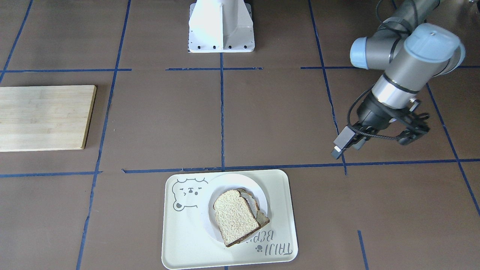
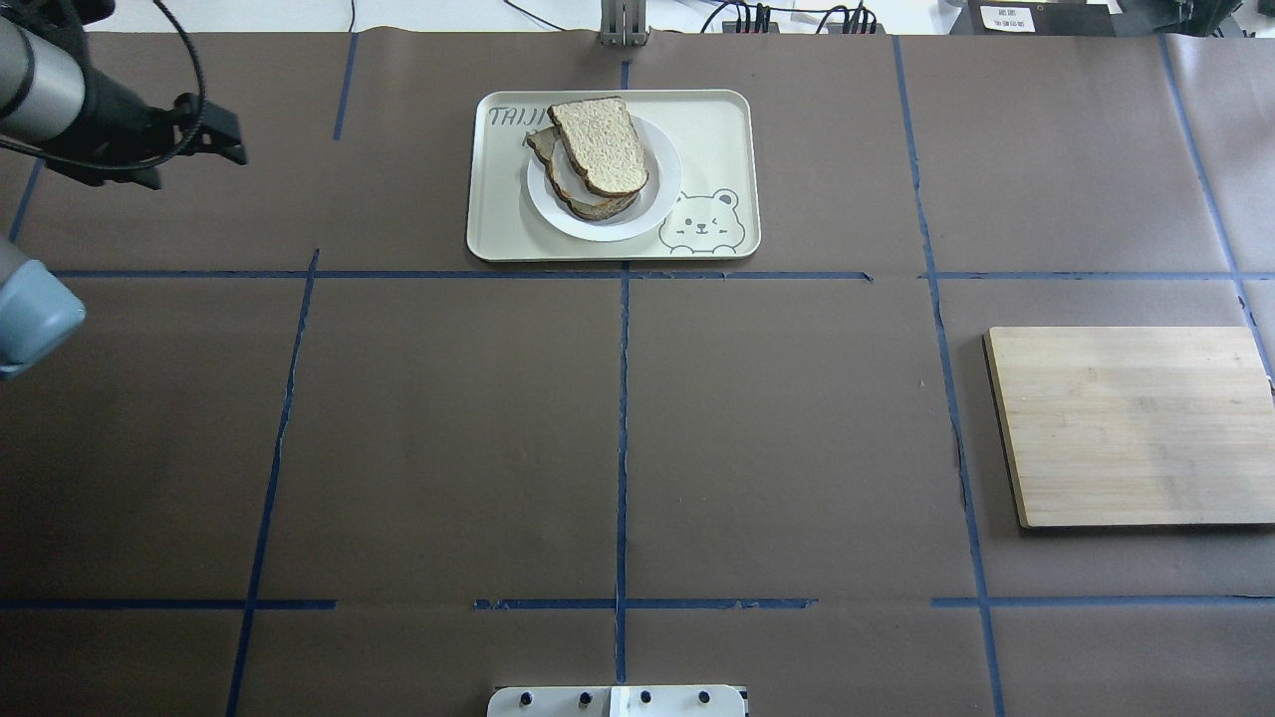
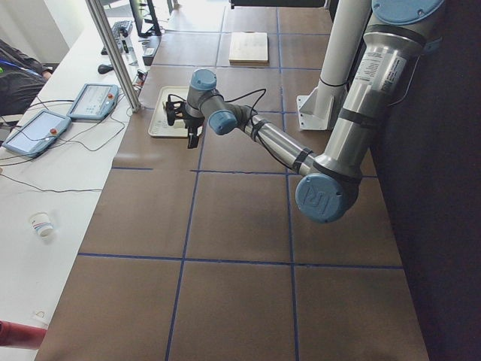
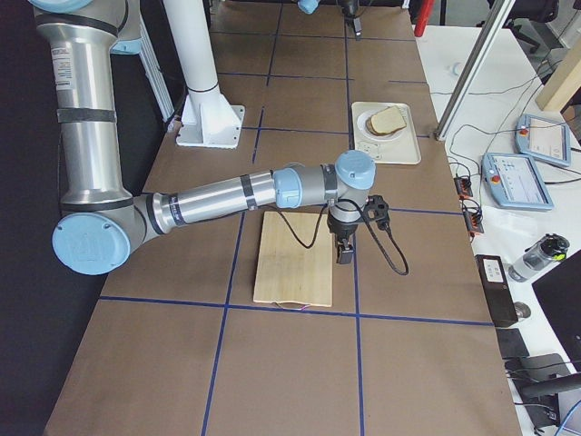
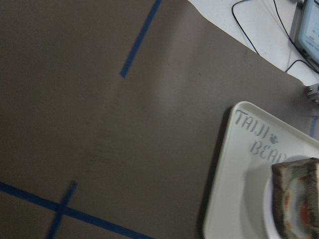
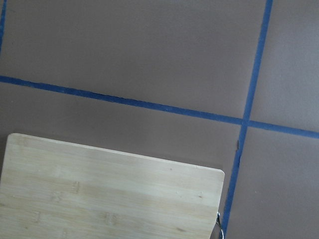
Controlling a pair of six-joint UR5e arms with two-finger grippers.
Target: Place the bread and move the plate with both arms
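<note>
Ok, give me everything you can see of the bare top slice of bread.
The bread is one whole slice with a pale speckled face, a dark brown crust and a rounded top, and it has no topping. It lies face up, stacked askew on a second slice, so their outlines do not match. Both sit on the white plate, which rests on the cream bear tray. It touches the slice beneath; whether it also touches the plate is unclear.
</note>
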